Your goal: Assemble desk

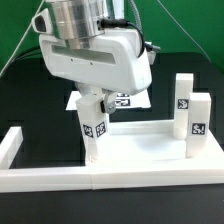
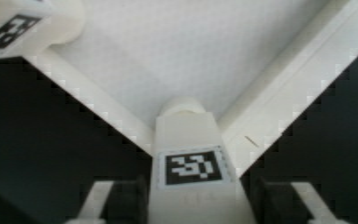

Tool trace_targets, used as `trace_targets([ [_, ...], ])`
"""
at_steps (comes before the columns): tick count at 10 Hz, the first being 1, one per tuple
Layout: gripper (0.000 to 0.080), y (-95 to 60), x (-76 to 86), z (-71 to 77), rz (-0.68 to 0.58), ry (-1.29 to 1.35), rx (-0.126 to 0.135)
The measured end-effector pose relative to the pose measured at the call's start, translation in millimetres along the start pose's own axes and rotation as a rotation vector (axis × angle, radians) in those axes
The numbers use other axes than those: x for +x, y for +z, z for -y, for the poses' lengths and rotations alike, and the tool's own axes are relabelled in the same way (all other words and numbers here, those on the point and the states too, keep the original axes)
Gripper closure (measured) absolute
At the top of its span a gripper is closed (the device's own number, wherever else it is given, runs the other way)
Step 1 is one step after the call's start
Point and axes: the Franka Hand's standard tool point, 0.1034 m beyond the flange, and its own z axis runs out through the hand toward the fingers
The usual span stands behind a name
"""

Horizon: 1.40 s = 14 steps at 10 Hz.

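The white tray-like tabletop (image 1: 140, 140) lies inside the border frame, and its inner face shows in the upper middle of the wrist view (image 2: 176, 50). A white square leg (image 1: 93, 130) with a tag stands upright at the tabletop's corner nearest the exterior view's left. My gripper (image 1: 93, 103) comes down from above onto its top end. In the wrist view the leg (image 2: 194, 140) sits between my fingers (image 2: 108, 200), which appear to press on both its sides; my gripper (image 2: 197, 200) is shut on it. Two more tagged legs (image 1: 184, 100) (image 1: 199, 120) stand upright at the tabletop's right end.
The long white border frame (image 1: 100, 178) runs along the front and up the exterior view's left side. Another tagged white part (image 1: 122, 100) shows just behind my gripper; a tagged post (image 2: 16, 28) also shows in a corner of the wrist view. The table is black.
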Motion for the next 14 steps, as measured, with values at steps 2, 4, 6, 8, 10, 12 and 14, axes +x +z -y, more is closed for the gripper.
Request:
trace_targets([
  [2, 0.0511, 0.2, -0.8, 1.1, 0.006, 0.143, 0.008],
  [4, 0.0511, -0.3, -0.1, 3.3, 0.032, 0.453, 0.037],
  [6, 0.0511, 2.1, 0.2, 9.5, 0.033, 0.776, 0.085],
  [8, 0.0435, 2.6, -0.8, 10.7, 0.030, 0.758, 0.088],
  [10, 0.0288, 3.4, 1.7, 9.9, 0.004, 0.481, 0.099],
  [12, 0.0179, 1.9, -0.9, 10.7, -0.017, 0.154, 0.091],
  [14, 0.0156, 1.5, -2.6, 8.4, -0.022, -0.008, 0.087],
])
